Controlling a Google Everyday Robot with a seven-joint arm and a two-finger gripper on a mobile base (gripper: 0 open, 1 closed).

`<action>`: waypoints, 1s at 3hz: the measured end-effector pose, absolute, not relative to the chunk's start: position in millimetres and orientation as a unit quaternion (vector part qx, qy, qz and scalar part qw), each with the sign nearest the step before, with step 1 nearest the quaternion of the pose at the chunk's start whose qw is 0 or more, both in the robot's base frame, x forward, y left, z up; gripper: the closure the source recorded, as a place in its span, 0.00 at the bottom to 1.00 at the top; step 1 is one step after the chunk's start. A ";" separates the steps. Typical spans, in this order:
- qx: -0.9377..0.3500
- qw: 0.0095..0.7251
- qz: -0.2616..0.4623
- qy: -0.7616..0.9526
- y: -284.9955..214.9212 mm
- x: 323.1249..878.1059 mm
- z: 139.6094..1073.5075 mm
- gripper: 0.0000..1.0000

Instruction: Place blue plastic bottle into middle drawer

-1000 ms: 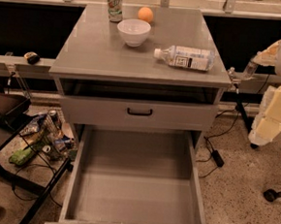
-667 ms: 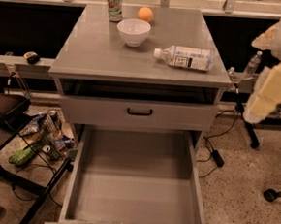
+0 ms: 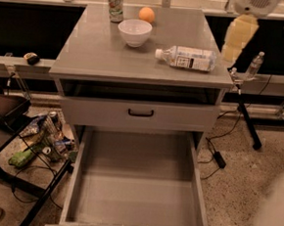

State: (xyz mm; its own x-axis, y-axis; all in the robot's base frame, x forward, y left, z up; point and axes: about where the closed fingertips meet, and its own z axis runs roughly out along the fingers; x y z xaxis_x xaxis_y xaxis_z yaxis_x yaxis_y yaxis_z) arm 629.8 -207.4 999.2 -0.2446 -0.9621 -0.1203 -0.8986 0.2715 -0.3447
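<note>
The blue plastic bottle point(image 3: 186, 58) lies on its side on the grey cabinet top point(image 3: 93, 47), near the right edge, with its white cap pointing left. The middle drawer point(image 3: 135, 195) is pulled out wide below, a deep grey tray with nothing in it. My gripper point(image 3: 238, 38) is a pale, blurred shape at the top right. It hangs just beyond the cabinet's right edge, above and to the right of the bottle, apart from it.
A white bowl point(image 3: 134, 32), an orange point(image 3: 147, 14) and a green-and-white can point(image 3: 115, 5) stand at the back of the top. A shallower drawer with a black handle point(image 3: 141, 113) is shut. A small clear bottle point(image 3: 253, 66) stands to the right. Clutter point(image 3: 42, 136) lies on the floor at left.
My arm has swung left and toward the cabinet's back, staying at about the same height. The bottle and the drawer have not moved.
</note>
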 end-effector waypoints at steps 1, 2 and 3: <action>-0.601 0.126 -0.121 0.780 -190.0 687.8 981.1 0.00; -0.601 0.134 -0.121 0.778 -167.7 731.0 963.6 0.00; -0.597 0.176 -0.119 0.773 -145.5 762.1 962.5 0.00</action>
State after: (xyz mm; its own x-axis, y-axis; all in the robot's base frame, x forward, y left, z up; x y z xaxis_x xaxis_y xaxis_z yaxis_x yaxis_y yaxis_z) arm 762.1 -145.5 962.5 -0.2242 -0.9658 -0.1304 -0.8824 0.2580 -0.3935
